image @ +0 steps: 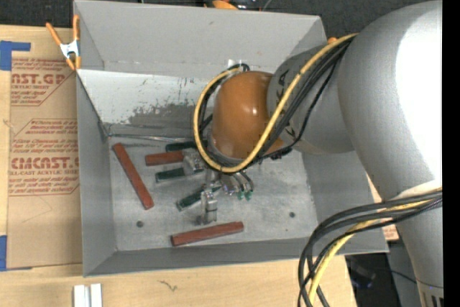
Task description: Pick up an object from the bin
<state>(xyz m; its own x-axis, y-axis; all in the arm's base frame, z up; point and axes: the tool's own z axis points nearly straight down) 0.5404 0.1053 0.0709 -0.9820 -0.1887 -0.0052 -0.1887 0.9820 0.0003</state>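
My gripper (210, 199) reaches down below the arm's wrist to the middle of the bin floor. A small dark green piece (188, 201) lies right at its left side, close to its tip; whether they touch I cannot tell. Another dark green piece (171, 172) lies a little further left and back, beside a short red-brown stick (164, 158). A small green bit (246, 193) shows just right of the gripper. In front of the gripper a red-brown stick (207, 234) lies flat near the bin's front wall.
A long red-brown stick (131, 176) lies slanted on the left of the floor. A further dark green piece (177, 147) sits by the back slope. The arm and its cables hang over the bin's right half.
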